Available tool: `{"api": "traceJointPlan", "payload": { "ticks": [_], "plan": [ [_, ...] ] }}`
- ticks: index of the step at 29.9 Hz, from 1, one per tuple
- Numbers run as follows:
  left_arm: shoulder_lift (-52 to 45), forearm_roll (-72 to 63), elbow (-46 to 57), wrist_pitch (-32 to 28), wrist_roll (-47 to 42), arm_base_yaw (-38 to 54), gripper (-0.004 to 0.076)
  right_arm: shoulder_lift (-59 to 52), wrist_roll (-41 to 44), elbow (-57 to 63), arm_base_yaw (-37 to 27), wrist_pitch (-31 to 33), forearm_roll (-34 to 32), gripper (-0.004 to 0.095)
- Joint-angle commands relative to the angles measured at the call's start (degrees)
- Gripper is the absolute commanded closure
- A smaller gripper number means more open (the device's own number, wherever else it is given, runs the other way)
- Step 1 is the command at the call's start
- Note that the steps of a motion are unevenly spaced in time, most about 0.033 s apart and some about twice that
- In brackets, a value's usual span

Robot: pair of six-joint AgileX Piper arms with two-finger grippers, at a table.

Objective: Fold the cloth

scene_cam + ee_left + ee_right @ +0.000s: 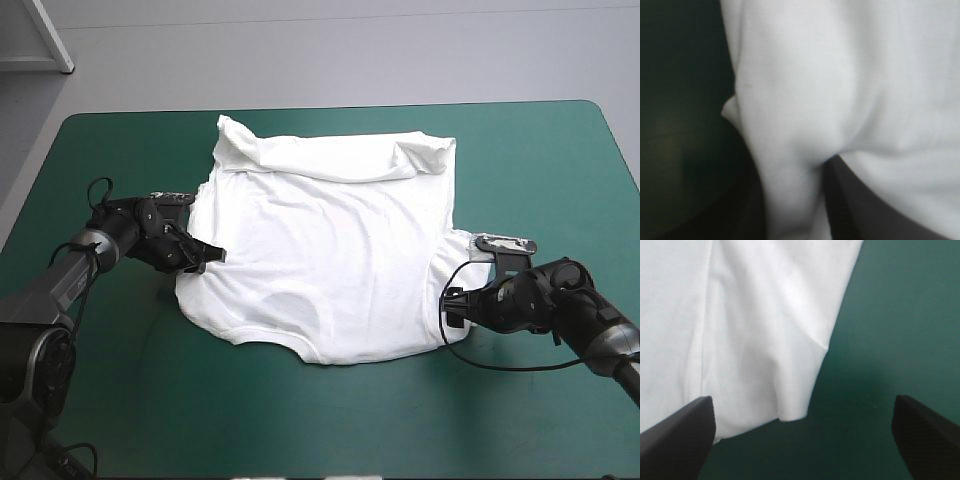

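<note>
White and mostly spread flat, the T-shirt (pixel 330 260) is lying at the middle of the teal-green tabletop (pixel 530 150), its 12 o'clock edge rolling over in a thick band. At its 9 o'clock edge the left fingers (pixel 855 200) are closing on a fold of cloth; at 4 o'clock the right fingers (pixel 680 435) are standing wide apart, a loose flap lying ahead of them

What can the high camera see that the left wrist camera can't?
Only the high view shows the whole T-shirt spread on the teal-green table, its far edge folded over, and the right gripper at its other side. Only the left wrist view shows, up close, a fold of cloth lying between the left gripper's closing black fingers. Both show the white T-shirt and the table.
</note>
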Motion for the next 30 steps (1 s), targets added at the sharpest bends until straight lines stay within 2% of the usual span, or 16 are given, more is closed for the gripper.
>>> {"api": "traceJointPlan", "payload": {
  "ticks": [1, 2, 9, 14, 16, 19, 24, 25, 30],
  "plan": [
    [0.21, -3.6, 1.68, 0.28, -0.09, -0.44, 0.0701, 0.67, 1.91, -0.12, 0.11, -5.64, 0.29, 0.0008],
    [0.21, -3.6, 1.77, 0.64, 0.34, -0.44, 0.0731, 1.4, 1.91, -0.12, 0.11, -6.14, 0.94, 0.0008],
    [-0.05, -3.6, 1.77, 1.53, 1.26, -0.44, 0.0734, 9.37, 1.4, -0.12, 0.11, -11.6, 5.75, 0.0008],
    [-0.05, -3.6, 1.77, 2.02, 1.55, -0.44, 0.0734, 14.46, 1.33, -0.12, 0.35, -12.03, 6.71, 0.0031],
    [-0.05, -3.46, 1.77, 2.26, 1.55, -0.44, 0.0734, 15.13, 0.74, -0.12, 0.82, -11.64, 6.95, 0.0121],
    [-0.05, -3.46, 1.77, 2.33, 1.55, -0.44, 0.0734, 15.13, 0.74, -0.12, 1.99, -11.51, 7.15, 0.0364],
    [-1.0, -3.36, 1.67, 1.45, 1.71, -0.44, 0.0734, 14.35, 0.01, -0.23, 4.22, -13.6, 6.7, 0.0883],
    [-1.99, -3.04, 1.45, 1.45, 1.85, -0.44, 0.0734, 13.67, -0.13, -0.24, 4.34, -14.37, 6.83, 0.0923],
    [-9.45, -1.78, -2.54, 1.59, 2.12, -0.44, 0.0734, 8.46, -3.94, -3.48, 4.34, -14.78, 6.67, 0.0926]
  ]
}}
